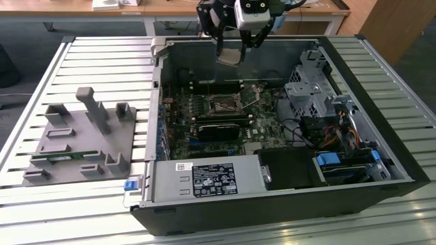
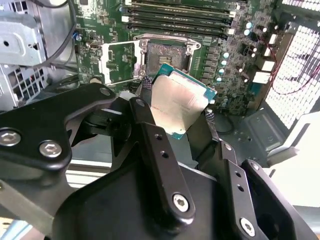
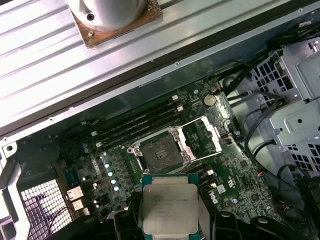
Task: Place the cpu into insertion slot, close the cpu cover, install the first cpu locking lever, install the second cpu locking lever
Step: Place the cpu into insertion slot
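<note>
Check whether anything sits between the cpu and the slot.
Nothing visible does. The claw holds the cpu over the case, and the slot lies bare, its cover open beside it.

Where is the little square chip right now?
In the exterior view the cpu is clamped in the gripper above the open computer case, over the green board, not yet in the insertion slot.

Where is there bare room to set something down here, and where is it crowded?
Bare slatted table beyond the grey fixture, and a strip at the exterior view's right of the computer case. Crowded inside: the insertion slot sits among memory slots and cables, the gripper holding the cpu above.
</note>
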`<state>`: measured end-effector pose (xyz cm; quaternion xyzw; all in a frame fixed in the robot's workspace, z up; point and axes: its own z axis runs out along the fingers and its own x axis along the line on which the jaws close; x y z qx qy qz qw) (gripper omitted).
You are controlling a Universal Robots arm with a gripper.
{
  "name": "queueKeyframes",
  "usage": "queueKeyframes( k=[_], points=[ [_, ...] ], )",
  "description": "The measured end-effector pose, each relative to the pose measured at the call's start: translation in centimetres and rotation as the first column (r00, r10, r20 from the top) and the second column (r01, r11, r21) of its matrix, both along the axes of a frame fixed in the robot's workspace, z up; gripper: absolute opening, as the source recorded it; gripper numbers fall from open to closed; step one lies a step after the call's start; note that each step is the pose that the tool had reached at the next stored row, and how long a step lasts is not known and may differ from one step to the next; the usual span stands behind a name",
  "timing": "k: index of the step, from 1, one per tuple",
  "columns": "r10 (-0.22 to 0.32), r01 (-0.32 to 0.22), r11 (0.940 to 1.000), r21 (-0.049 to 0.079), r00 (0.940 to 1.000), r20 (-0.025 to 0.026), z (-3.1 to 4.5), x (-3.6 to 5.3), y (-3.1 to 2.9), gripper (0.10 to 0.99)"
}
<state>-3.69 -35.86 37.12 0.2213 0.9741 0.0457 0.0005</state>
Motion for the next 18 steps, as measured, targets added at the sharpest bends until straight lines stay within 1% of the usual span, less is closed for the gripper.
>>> queueKeyframes(
  k=[5, 9, 13, 18],
  points=[
    [-0.047, 0.047, 0.9989, 0.000, 0.9989, 0.0000, -0.02, -0.01, 0.00, 0.529],
    [-0.086, 0.086, 0.9963, 0.000, 0.9963, 0.0000, -0.04, -0.02, 0.00, 0.529],
    [-0.123, 0.123, 0.9924, 0.000, 0.9924, 0.0000, -0.06, -0.02, 0.00, 0.529],
    [-0.168, 0.168, 0.9857, 0.000, 0.9857, 0.0000, -0.07, -0.03, 0.00, 0.529]
  ],
)
